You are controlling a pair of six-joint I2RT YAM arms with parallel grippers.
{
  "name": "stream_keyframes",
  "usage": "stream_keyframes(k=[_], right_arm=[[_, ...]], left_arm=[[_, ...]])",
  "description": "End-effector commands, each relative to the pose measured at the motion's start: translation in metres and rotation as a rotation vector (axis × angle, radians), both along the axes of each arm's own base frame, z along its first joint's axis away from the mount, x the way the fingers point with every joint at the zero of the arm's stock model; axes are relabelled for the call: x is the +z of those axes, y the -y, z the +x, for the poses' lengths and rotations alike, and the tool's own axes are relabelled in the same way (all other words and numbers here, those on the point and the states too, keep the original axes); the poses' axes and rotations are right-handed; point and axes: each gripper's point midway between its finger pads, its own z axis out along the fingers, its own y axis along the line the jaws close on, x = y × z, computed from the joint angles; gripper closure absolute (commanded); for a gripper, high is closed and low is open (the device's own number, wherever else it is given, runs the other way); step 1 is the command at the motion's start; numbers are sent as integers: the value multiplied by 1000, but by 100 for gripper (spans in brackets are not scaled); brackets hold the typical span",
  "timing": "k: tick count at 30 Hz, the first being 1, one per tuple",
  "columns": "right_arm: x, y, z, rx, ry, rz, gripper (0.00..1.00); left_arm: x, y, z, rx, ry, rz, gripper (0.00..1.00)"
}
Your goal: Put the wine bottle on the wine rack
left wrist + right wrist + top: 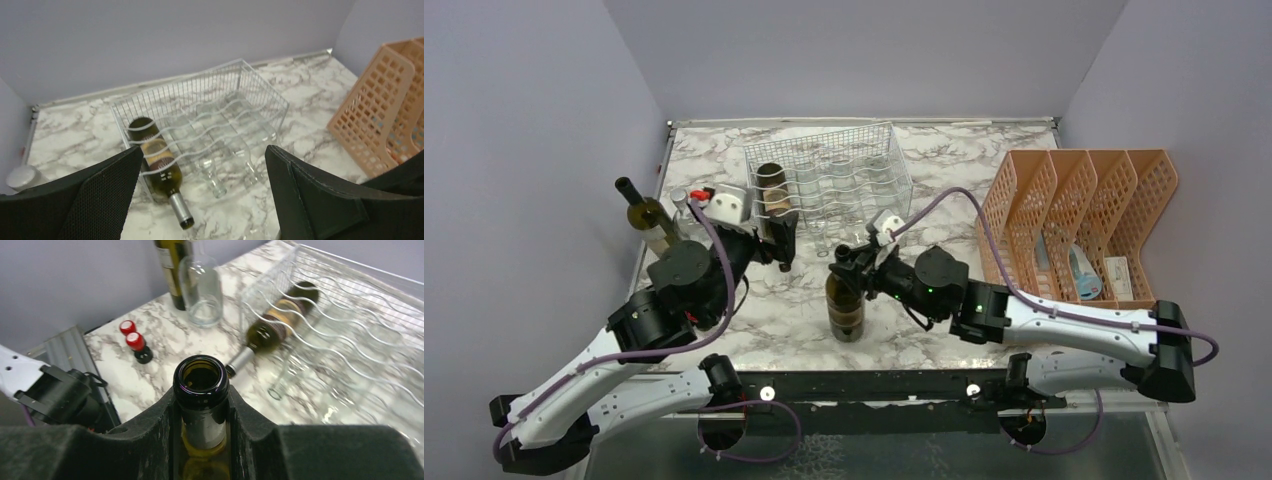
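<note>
The white wire wine rack [829,180] stands at the back middle of the table. A dark green wine bottle [772,188] lies in its leftmost cradle, neck toward me; it also shows in the left wrist view [157,160] and the right wrist view [272,327]. My right gripper [849,265] is shut on the neck of an upright, open dark wine bottle [846,305] in front of the rack; the neck [201,385] sits between the fingers [160,435]. My left gripper [779,245] is open and empty, just in front of the rack's left end [200,115].
Another wine bottle [646,215] and a clear glass bottle [682,205] stand at the left edge, with two small red-capped bottles [135,342] near them. Clear glass bottles [215,170] lie in the rack's middle cradles. An orange perforated divider tray [1079,220] stands at the right.
</note>
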Motion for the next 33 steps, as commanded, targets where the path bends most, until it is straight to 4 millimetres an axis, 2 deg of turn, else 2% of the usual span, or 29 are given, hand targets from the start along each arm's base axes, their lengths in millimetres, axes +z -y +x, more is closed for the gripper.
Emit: stream_keyframes(k=[1, 3, 7, 11, 13, 17, 22, 30, 33], right_arm=[[23, 48, 18, -216, -23, 95, 99], [22, 65, 25, -293, -31, 89, 99], [23, 84, 34, -393, -30, 67, 99], [31, 92, 39, -444, -34, 49, 99], [35, 95, 38, -456, -45, 47, 99], [44, 97, 34, -433, -53, 53, 99], [59, 95, 22, -342, -36, 88, 99], [80, 90, -6, -150, 6, 133, 99], [85, 92, -15, -98, 21, 148, 99]], left_arm=[[-56, 27, -12, -138, -101, -19, 1], [-72, 42, -16, -212, -120, -11, 1], [-101, 87, -36, -461, -119, 34, 1], [-128, 120, -50, -632, -117, 42, 1], [-132, 133, -57, -715, -78, 39, 1], [-153, 157, -76, -882, -62, 41, 1], [-166, 175, -84, -977, -42, 33, 1], [-197, 185, -67, -926, -75, 55, 1], [-200, 186, -63, -907, -64, 38, 2]])
